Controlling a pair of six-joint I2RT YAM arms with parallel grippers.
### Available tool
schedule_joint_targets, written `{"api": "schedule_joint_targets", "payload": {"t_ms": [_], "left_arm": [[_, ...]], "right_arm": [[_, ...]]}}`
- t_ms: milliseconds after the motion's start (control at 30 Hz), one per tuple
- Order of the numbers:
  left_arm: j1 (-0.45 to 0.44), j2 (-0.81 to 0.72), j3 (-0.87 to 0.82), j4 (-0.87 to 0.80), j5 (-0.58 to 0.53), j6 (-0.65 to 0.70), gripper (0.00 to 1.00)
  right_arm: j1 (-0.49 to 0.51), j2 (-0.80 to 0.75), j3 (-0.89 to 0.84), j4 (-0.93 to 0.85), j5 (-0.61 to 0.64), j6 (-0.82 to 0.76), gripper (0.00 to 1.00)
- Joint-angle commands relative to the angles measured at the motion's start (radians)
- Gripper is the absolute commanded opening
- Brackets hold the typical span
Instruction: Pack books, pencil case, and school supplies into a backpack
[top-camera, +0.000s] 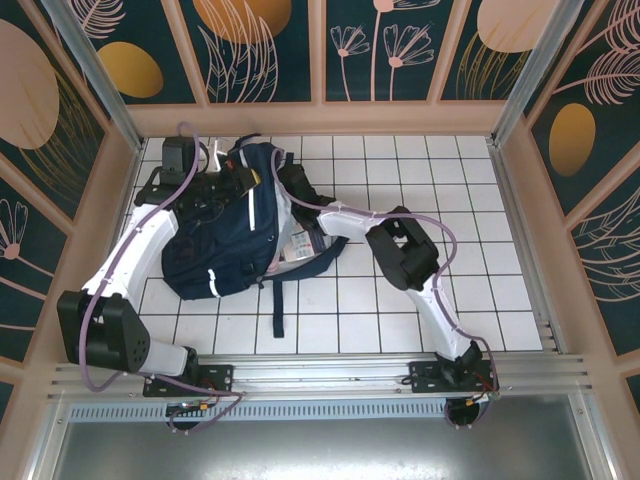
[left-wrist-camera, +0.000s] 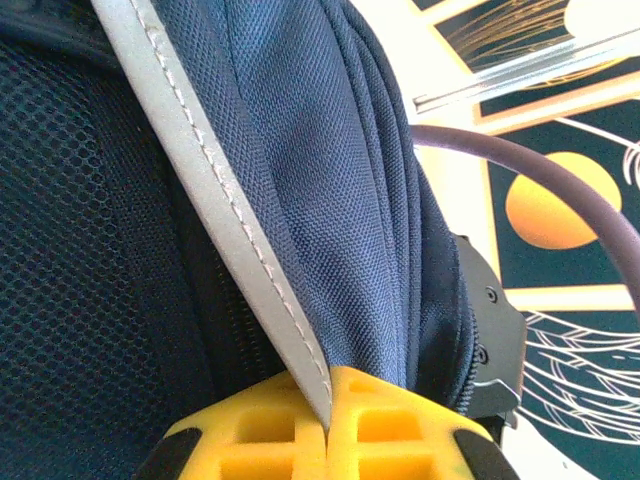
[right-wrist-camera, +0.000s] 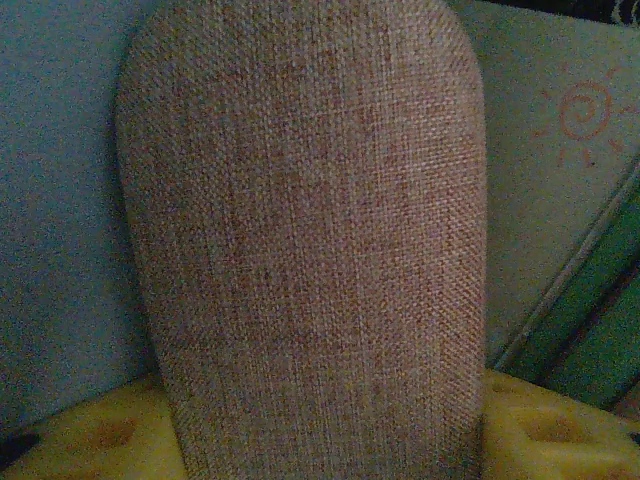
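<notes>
Top external shows a table (top-camera: 400, 320) of white square tiles inside a booth. Its walls (top-camera: 270, 50) are dark teal panels in pale wood frames, painted with peach and gold discs, leaves and flowers. A metal rail (top-camera: 330, 375) runs along the near edge and carries both arm bases.

The backpack (top-camera: 215, 255) lies on the left half of the table, reaching from near the far-left corner toward the middle, its mouth facing right. One dark strap (top-camera: 277, 305) trails toward the near edge. The left arm (top-camera: 135, 255) rises along the left edge and bends over the pack's far end. The right arm (top-camera: 405, 255) folds at the table's middle and reaches left, its wrist at the pack's mouth, where something pale shows. Lilac cables (top-camera: 330, 210) loop along both arms and cross above the pack.

Left wrist has the left gripper (left-wrist-camera: 328, 430) pressed together on the backpack, its yellow pads (left-wrist-camera: 390, 430) pinching the fabric where a grey-white stitched stripe (left-wrist-camera: 230, 230) runs down. Dark mesh lies to the left, and a cable (left-wrist-camera: 560, 190) arcs past on the right in front of the wall.

Right wrist has the right gripper (right-wrist-camera: 325, 440) clamped on the tan woven case (right-wrist-camera: 310, 250), which stands upright between its yellow pads (right-wrist-camera: 550, 440). The case blocks most of what lies behind. A pale packet (right-wrist-camera: 550, 150) with an orange spiral sun leans at the right, with green edges below it.
</notes>
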Motion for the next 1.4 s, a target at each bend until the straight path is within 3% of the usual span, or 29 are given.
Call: {"api": "schedule_joint_targets", "payload": {"t_ms": [0, 133, 233, 667, 833, 933, 1200, 1367], "left_arm": [[-0.029, -0.011, 0.102, 0.119, 0.120, 0.025, 0.00], [-0.029, -0.006, 0.108, 0.128, 0.128, 0.013, 0.00], [-0.026, -0.019, 0.105, 0.125, 0.125, 0.014, 0.00], [0.024, -0.074, 0.083, 0.102, 0.091, 0.004, 0.00], [0.043, -0.097, 0.088, 0.061, 0.046, 0.016, 0.00], [0.055, -0.105, 0.084, 0.055, 0.031, 0.016, 0.00], [0.066, -0.121, 0.062, 0.059, 0.024, 0.015, 0.00], [0.065, -0.125, 0.053, 0.062, 0.029, 0.015, 0.00]], "right_arm": [[0.080, 0.076, 0.089, 0.020, -0.009, 0.074, 0.57], [0.091, 0.135, 0.168, -0.004, -0.002, 0.111, 0.67], [0.091, 0.131, 0.166, -0.001, -0.009, 0.106, 0.98], [0.066, -0.030, 0.051, -0.031, 0.021, -0.021, 0.99], [0.051, -0.145, -0.051, -0.049, 0.103, -0.117, 0.99], [0.034, -0.158, -0.073, -0.043, 0.064, -0.115, 0.99], [-0.005, -0.214, -0.208, 0.131, -0.020, -0.060, 0.99], [-0.032, -0.245, -0.300, 0.345, -0.115, 0.024, 0.99]]}}
